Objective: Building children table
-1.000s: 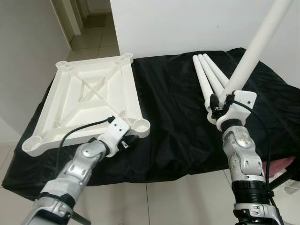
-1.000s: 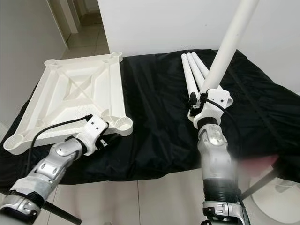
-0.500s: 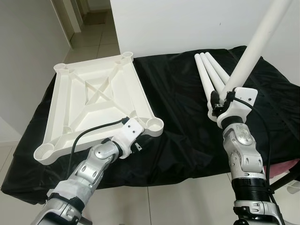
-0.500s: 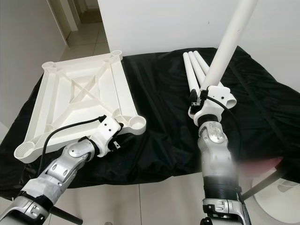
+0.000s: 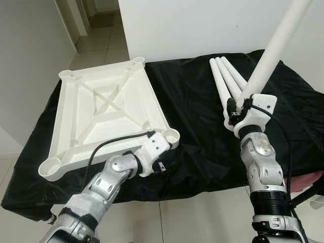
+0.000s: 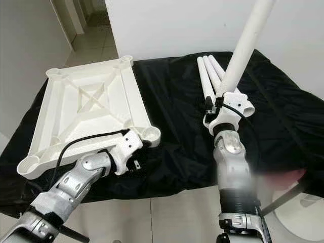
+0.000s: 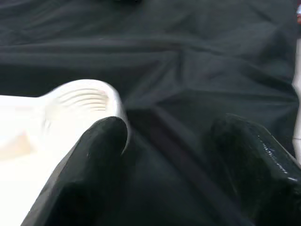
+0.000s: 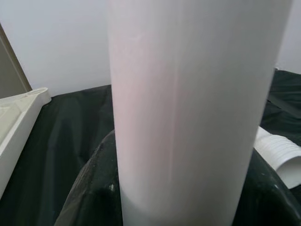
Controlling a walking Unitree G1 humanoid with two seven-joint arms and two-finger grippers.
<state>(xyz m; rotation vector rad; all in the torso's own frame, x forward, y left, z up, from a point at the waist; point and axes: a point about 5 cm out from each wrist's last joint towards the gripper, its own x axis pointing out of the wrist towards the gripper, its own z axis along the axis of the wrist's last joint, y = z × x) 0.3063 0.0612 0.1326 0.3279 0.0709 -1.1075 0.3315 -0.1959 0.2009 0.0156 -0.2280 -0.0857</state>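
The white tabletop (image 5: 106, 109) lies upside down on the left half of the black-covered table (image 5: 197, 116). My left gripper (image 7: 164, 141) is open at the tabletop's near right corner socket (image 5: 171, 135). One of its fingers (image 7: 94, 155) rests against that corner and black cloth shows in the gap. On the right, above the table's front part, my right gripper (image 5: 238, 109) is shut on a white table leg (image 5: 273, 45). That leg points up and to the right. Three more white legs (image 5: 225, 81) lie side by side on the cloth behind it.
A white wall stands right behind the table. Tiled floor runs along the front edge and into a doorway at the back left. A pink object (image 5: 304, 182) and a dark stand sit low at the right.
The tabletop has slid and turned to the right, its near corner moving with my left gripper. The right arm with its leg has barely moved.
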